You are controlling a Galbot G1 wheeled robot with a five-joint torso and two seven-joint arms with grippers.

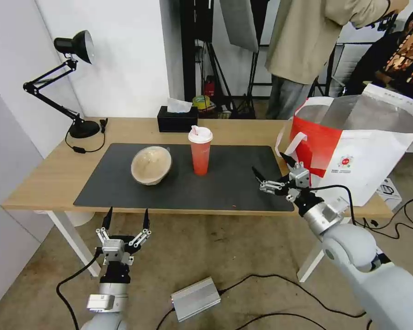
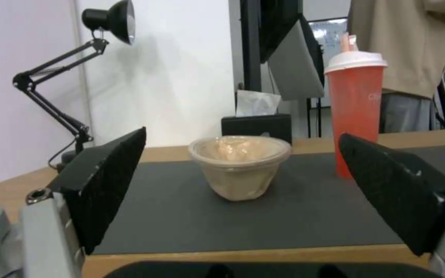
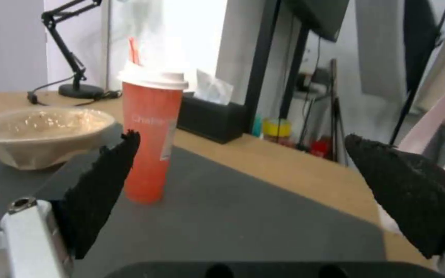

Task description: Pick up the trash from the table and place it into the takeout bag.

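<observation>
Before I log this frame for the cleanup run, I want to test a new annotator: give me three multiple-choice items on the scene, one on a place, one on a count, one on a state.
1. Where does the red drink cup stand?
A. On the dark mat, right of the beige bowl
B. Inside the takeout bag
C. On the bare wood beside the desk lamp

2. How many pieces of trash lie on the mat?
A. One
B. Two
C. Four

3. What is the state of the right gripper?
A. Shut on the cup
B. Shut on the bag's handle
C. Open, holding nothing

Answers:
1 A: the head view shows the cup upright on the mat, apart from the bowl.
2 B: just the bowl and the cup.
3 C: its fingers are spread over the mat's right end, near the bag.
</observation>
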